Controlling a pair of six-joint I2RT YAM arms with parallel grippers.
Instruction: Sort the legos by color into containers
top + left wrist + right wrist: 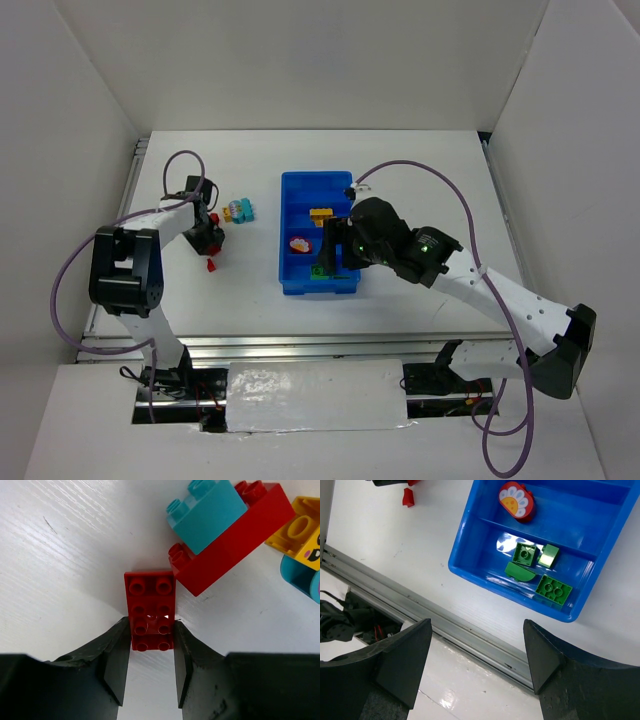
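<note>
Pick step: my left end effector (151, 625) narrow, pinching red 2x4 plate (150, 592) flat on surface (60, 555), left of tray (284, 230). Nxt: lift, carry to stacked bricks on table. My right end effector (477, 625) wide, empty.

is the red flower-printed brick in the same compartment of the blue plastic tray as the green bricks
No, the red flower-printed brick lies one compartment over, across a divider from the green bricks.

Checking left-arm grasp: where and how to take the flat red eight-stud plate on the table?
Grip the flat red eight-stud plastic plate across its two long edges, at the end away from the long red plastic brick, coming from above. It lies flat, studs up, and the brick crowds its far corner. The left claw pinches that end.
</note>
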